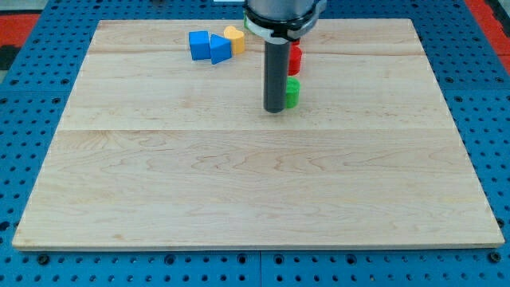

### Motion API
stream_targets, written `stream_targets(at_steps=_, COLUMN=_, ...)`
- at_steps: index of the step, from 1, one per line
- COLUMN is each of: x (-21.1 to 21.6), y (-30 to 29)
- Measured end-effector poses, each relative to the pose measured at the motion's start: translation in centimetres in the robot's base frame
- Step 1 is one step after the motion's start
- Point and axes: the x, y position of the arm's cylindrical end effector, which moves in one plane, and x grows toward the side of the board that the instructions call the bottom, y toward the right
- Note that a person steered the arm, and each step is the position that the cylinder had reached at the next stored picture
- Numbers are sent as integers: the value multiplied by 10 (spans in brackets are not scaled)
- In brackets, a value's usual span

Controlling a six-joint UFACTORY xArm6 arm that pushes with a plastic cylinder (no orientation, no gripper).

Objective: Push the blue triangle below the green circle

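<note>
Risk first: tip (275,110) parked right against the small green circle block (292,92), so any swing toward the view's right likely knocks the reference out of place, probably into the red block (295,58) above it. Blue triangular block (219,49) well apart, at the pale wooden counter's (255,183) top left, wedged between blue cube (199,45) and yellow block (234,37); careless contact could drag those along. Rod upright, straight down. Tool: bare rod, nothing held, no jaws to judge.

Seven coloured blocks: one blue cube (198,45), one blue triangle (220,49), one yellow block (234,37), two red blocks (295,58), one green circle (292,92), one other green block.
</note>
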Motion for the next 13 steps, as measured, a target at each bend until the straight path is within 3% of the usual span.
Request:
stream_targets(at_steps=2, x=-27, y=-85)
stream_targets(at_steps=4, x=-93, y=-22)
stream_targets(at_steps=6, x=-159, y=-12)
stream_targets(at_steps=7, x=-163, y=-25)
stream_targets(at_steps=9, x=-133, y=-101)
stream_targets(at_steps=10, x=-94, y=-108)
stream_targets(at_steps=13, x=13, y=-57)
